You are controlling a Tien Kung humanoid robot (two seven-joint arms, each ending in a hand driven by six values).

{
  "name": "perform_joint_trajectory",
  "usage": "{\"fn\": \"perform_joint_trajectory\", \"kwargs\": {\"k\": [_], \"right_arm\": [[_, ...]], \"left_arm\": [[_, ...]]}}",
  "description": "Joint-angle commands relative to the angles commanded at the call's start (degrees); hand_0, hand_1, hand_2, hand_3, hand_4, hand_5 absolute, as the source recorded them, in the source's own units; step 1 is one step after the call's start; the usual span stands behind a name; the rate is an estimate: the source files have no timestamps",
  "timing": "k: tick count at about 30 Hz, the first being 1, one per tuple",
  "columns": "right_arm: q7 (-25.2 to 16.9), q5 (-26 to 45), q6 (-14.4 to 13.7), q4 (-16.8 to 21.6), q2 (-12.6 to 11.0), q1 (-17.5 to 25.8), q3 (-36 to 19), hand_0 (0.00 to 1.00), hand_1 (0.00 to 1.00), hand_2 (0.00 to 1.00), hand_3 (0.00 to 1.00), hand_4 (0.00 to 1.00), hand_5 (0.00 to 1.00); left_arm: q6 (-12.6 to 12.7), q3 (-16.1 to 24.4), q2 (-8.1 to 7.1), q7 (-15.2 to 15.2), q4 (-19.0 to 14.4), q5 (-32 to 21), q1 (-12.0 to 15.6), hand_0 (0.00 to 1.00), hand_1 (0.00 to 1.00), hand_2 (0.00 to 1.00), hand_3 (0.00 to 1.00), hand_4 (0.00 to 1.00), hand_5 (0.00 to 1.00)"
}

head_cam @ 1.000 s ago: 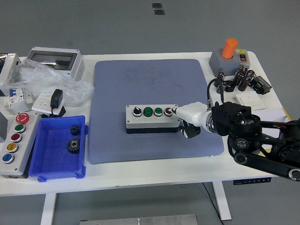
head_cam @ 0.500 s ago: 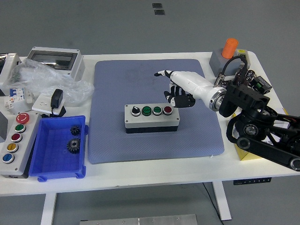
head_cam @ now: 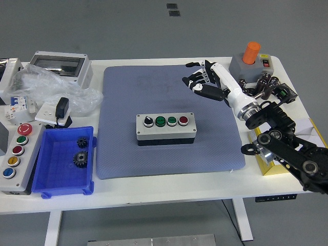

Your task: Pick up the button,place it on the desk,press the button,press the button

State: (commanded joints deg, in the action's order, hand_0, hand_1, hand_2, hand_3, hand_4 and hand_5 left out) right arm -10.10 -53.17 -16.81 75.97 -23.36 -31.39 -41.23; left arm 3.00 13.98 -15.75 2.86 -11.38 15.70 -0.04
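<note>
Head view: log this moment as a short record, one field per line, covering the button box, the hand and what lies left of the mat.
button box: four-button box sits on the blue mat, untouched
buttons: black knob, two green, one red, left to right
right hand: right hand raised over the mat's far right part, fingers spread, holding nothing
left hand: not in view
left of mat: blue bin holding two gears; larger control box beside it

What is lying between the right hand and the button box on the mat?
Nothing: in the head view, only bare blue mat separates the right hand, raised with fingers spread, from the button box.
</note>
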Motion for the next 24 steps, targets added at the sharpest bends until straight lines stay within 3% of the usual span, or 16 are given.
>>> {"fn": "perform_joint_trajectory", "kwargs": {"k": [1, 6, 7, 12, 13, 14, 18, 19, 24], "right_arm": [[-1.9, 2.2, 1.0, -0.5, 0.3, 1.5, -1.3, 0.794, 0.718, 0.745, 0.730, 0.890, 0.735], [-9.8, 12.1, 5.3, -2.0, 0.6, 8.1, -6.1, 0.794, 0.718, 0.745, 0.730, 0.890, 0.735], [-11.3, 14.1, 6.0, -2.2, 0.7, 9.5, -7.0, 0.841, 0.736, 0.748, 0.737, 0.949, 0.900], [-17.5, 22.3, 7.7, -3.4, 1.2, 14.1, -9.5, 0.841, 0.736, 0.748, 0.737, 0.949, 0.900], [-18.2, 23.5, 7.8, -3.6, 1.3, 14.3, -9.7, 0.883, 0.790, 0.760, 0.727, 0.998, 0.998], [-18.9, 25.0, 7.8, -3.7, 1.4, 14.6, -10.0, 0.883, 0.790, 0.760, 0.727, 0.998, 0.998], [-20.1, 29.0, 7.9, -4.0, 1.5, 15.0, -10.4, 0.883, 0.790, 0.760, 0.727, 0.998, 0.998], [-20.3, 29.7, 8.1, -4.1, 1.5, 15.1, -10.4, 0.959, 0.865, 0.815, 0.727, 0.998, 0.998], [-21.2, 32.4, 8.8, -4.1, 1.6, 15.2, -10.0, 0.959, 0.865, 0.815, 0.727, 0.998, 0.998]], "left_arm": [[0.1, 0.1, 0.01, -0.4, 0.0, 0.3, 0.0, 0.587, 0.638, 0.606, 0.610, 0.540, 0.280], [0.2, 0.4, 0.00, -1.3, -0.1, 1.1, 0.0, 0.587, 0.638, 0.606, 0.610, 0.540, 0.280], [0.3, 0.4, 0.01, -1.4, -0.1, 1.1, 0.1, 0.587, 0.638, 0.605, 0.611, 0.542, 0.282], [0.3, 0.5, 0.13, -1.8, -0.1, 1.3, 0.1, 0.587, 0.638, 0.605, 0.611, 0.542, 0.282], [0.2, 0.5, 0.14, -1.8, -0.1, 1.3, 0.1, 0.587, 0.638, 0.604, 0.609, 0.543, 0.287], [0.2, 0.8, 0.16, -1.9, -0.2, 1.5, 0.1, 0.587, 0.638, 0.604, 0.609, 0.543, 0.287], [0.4, 1.4, 0.13, -2.5, -0.2, 2.2, 0.2, 0.587, 0.638, 0.604, 0.609, 0.543, 0.287], [0.5, 1.5, 0.11, -2.6, -0.2, 2.2, 0.2, 0.587, 0.636, 0.604, 0.610, 0.562, 0.291], [0.8, 1.4, 0.01, -3.2, -0.3, 2.0, 0.5, 0.587, 0.636, 0.604, 0.610, 0.562, 0.291]]}}
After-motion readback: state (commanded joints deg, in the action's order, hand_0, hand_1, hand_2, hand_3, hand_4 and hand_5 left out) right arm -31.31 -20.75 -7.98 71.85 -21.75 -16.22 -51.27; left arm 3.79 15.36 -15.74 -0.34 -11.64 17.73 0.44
